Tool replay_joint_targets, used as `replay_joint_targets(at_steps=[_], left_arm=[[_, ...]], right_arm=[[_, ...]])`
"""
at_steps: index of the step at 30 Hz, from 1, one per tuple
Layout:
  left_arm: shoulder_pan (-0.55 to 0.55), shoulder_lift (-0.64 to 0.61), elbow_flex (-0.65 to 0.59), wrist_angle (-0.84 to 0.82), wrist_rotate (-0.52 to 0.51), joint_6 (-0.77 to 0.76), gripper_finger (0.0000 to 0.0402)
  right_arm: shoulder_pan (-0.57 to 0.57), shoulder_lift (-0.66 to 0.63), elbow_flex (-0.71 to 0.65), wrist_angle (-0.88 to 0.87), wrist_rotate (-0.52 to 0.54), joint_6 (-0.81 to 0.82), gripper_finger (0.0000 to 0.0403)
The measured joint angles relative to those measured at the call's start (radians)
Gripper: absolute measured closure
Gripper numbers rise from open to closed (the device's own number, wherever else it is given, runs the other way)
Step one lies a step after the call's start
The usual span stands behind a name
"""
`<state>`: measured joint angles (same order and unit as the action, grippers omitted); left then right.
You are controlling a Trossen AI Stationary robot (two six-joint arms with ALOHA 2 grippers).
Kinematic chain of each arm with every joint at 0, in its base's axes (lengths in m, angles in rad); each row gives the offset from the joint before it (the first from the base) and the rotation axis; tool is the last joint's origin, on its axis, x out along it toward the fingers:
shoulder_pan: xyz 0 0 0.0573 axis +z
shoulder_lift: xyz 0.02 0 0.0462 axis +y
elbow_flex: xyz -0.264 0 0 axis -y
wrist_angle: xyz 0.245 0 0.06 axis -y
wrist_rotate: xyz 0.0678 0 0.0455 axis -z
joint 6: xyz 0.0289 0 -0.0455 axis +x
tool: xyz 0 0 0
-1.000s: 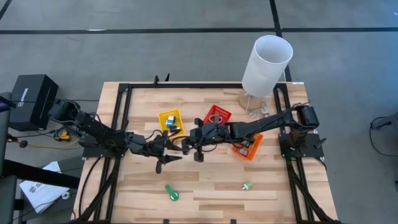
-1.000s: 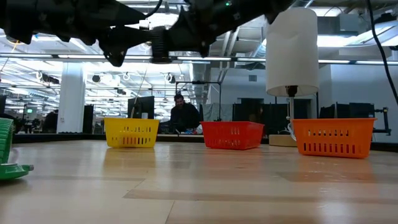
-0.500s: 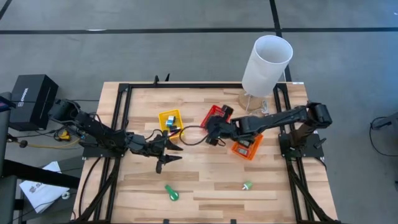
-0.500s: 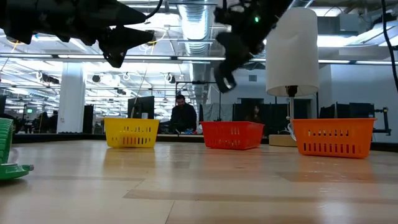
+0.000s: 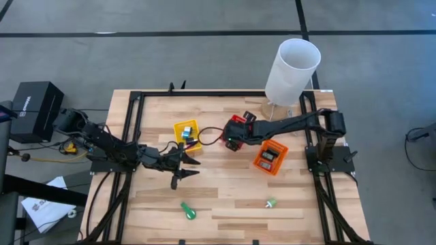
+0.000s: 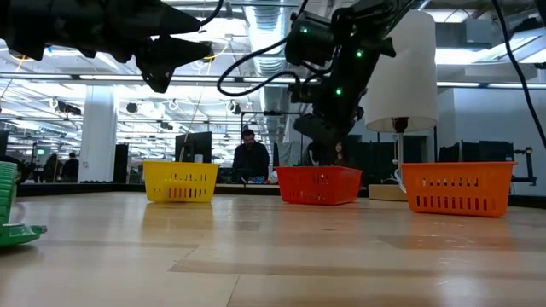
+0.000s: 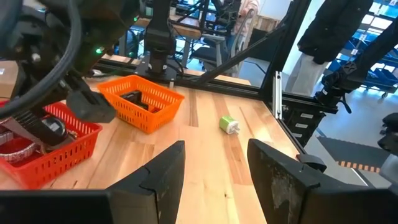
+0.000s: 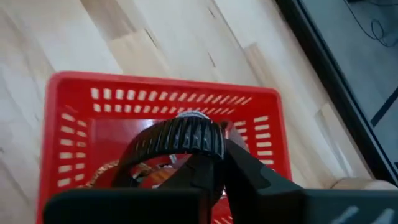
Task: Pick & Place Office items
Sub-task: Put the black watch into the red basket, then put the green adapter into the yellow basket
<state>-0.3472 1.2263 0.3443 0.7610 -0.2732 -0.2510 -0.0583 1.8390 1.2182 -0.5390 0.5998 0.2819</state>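
Within the last second the right tool [image 5: 233,138] has swung from bench centre to over the red bin [image 8: 62,130] at 12 o'clock; whether it grips anything I cannot tell. The left tool [image 5: 185,167] hovers open mid-bench; green items [image 5: 188,211] lie at 6 o'clock, unsorted

Three bins sit in a row across the middle of the desk [image 5: 225,197]. The leftmost bin [image 5: 186,132] holds a few small items [image 5: 186,131]. The middle bin [image 5: 236,128] lies under the right pincer [image 5: 231,141], which hangs directly above it. The rightmost bin [image 5: 270,158] sits nearer the front edge and has an item [image 5: 270,154] inside.

Behind the rightmost bin stands a tall cylinder [image 5: 291,71]. The left pincer [image 5: 189,165] hovers in front of the leftmost bin. Near the front edge, well apart, lie two loose items: one [image 5: 188,211] on the left, one [image 5: 270,203] on the right.
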Motion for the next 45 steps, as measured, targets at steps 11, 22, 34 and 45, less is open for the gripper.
replay_joint_targets(at_steps=[11, 22, 34, 45], left_arm=[[0.001, 0.000, 0.000, 0.001, 0.000, 0.000, 0.0231], [0.001, 0.000, 0.000, 0.001, 0.000, 0.000, 0.0231], [0.001, 0.000, 0.000, -0.002, 0.000, 0.000, 0.0231], [0.003, 0.000, 0.000, -0.005, 0.000, 0.009, 0.0231]], right_arm=[[-0.005, -0.001, 0.002, -0.033, -0.031, -0.001, 0.0330], [0.016, -0.001, 0.029, -0.152, -0.027, 0.016, 0.0224], [0.227, -0.066, 0.134, -0.538, -0.026, 0.196, 0.0195], [0.539, -0.267, 0.132, -0.631, -0.112, 0.245, 0.0195]])
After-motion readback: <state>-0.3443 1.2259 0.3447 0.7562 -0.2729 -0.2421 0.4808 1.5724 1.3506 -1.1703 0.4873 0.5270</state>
